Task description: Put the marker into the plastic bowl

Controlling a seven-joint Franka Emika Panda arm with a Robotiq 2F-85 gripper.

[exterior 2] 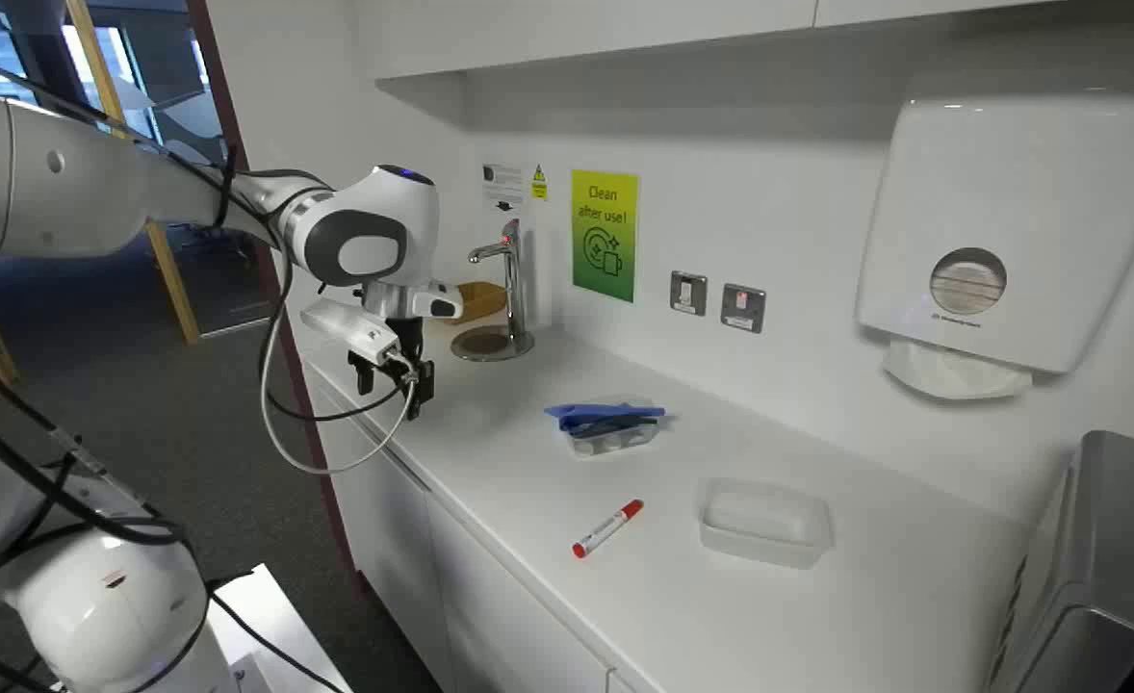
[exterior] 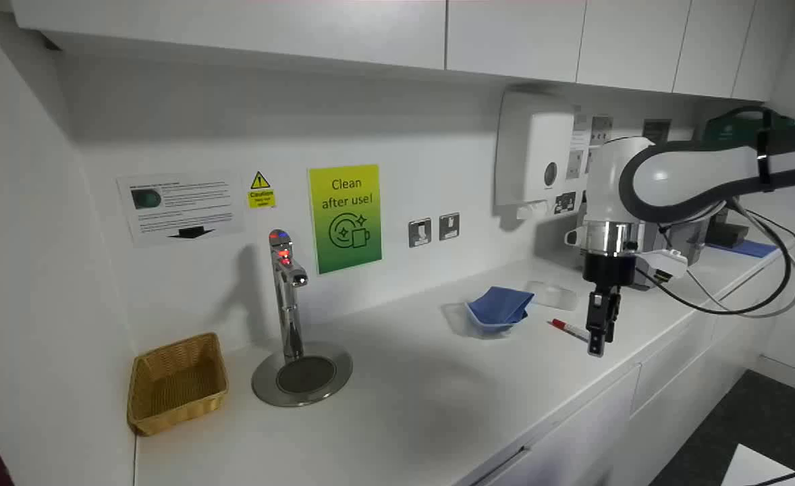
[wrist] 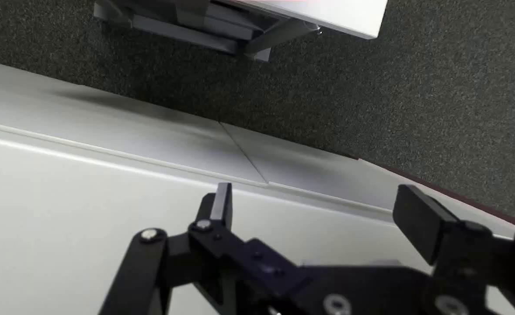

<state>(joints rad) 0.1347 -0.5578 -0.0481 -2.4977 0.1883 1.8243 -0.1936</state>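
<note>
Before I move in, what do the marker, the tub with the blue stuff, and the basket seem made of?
The marker: likely hard plastic, smooth white barrel with red ends.
The tub: probably smooth plastic, given its translucent walls.
The blue stuff: perhaps cloth or paper, matt, with folds; unclear.
The basket: apparently wicker, textured finish, woven strands; possibly imitation.

White counter (exterior 2: 740, 626) with marker (exterior 2: 607, 527), plastic bowl (exterior 2: 617, 442), clear tub (exterior 2: 764, 549), tap (exterior: 290, 317), basket (exterior: 181, 410).

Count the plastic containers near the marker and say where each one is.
2. The bowl, holding blue material, stands between the tap and the clear tub; the tub is beside the marker. The material could hide a nested one.
</note>
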